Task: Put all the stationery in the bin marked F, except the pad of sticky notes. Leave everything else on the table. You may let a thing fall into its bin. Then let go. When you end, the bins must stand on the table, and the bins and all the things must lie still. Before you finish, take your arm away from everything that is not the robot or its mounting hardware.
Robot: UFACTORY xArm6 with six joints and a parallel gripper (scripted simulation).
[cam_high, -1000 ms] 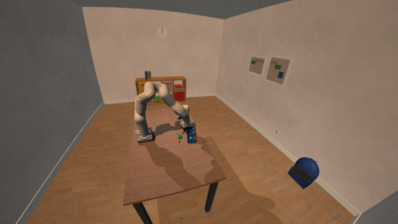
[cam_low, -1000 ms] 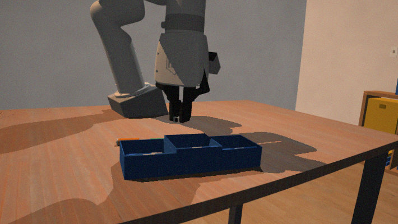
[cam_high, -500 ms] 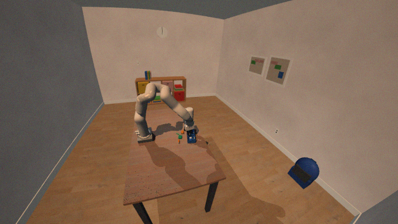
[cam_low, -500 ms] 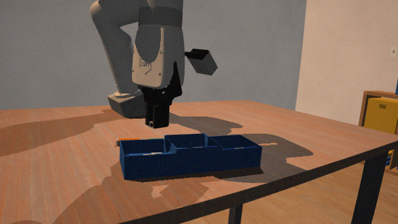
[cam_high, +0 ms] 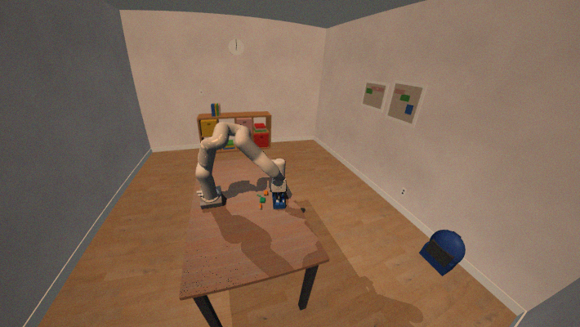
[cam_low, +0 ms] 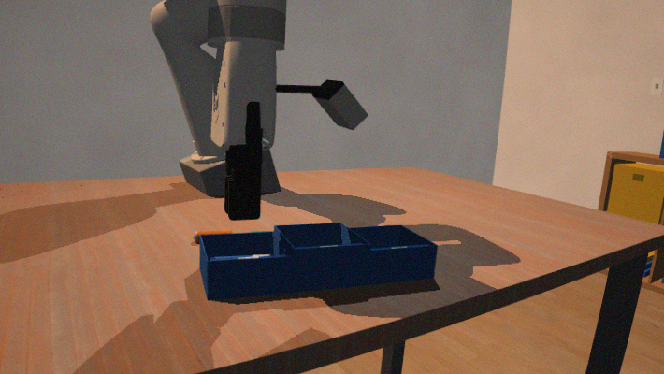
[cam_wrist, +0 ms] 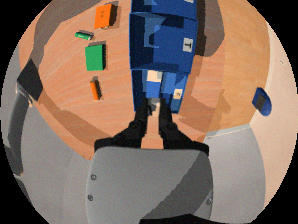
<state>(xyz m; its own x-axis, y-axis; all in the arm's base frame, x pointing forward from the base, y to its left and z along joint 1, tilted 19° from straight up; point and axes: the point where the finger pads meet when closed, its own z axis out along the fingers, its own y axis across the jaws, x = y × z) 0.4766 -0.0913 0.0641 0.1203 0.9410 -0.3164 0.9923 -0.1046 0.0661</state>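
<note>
Three blue bins point(cam_low: 318, 257) stand in a row on the table; they also show in the wrist view point(cam_wrist: 165, 36) and in the top view point(cam_high: 278, 201). Their letter marks are too small to read. My gripper point(cam_low: 243, 212) hangs just above the left end bin, pointing down. In the wrist view the fingers are shut on a small pale thing that I cannot make out. An orange pad point(cam_wrist: 104, 15), a green block point(cam_wrist: 96, 56), a small green and white piece point(cam_wrist: 83, 34) and a short orange stick point(cam_wrist: 96, 88) lie on the table left of the bins.
A small blue thing point(cam_wrist: 262, 102) lies apart, on the other side of the bins, near the table edge. The arm's base point(cam_high: 211, 200) stands at the table's left side. The table's right edge runs close behind the bins.
</note>
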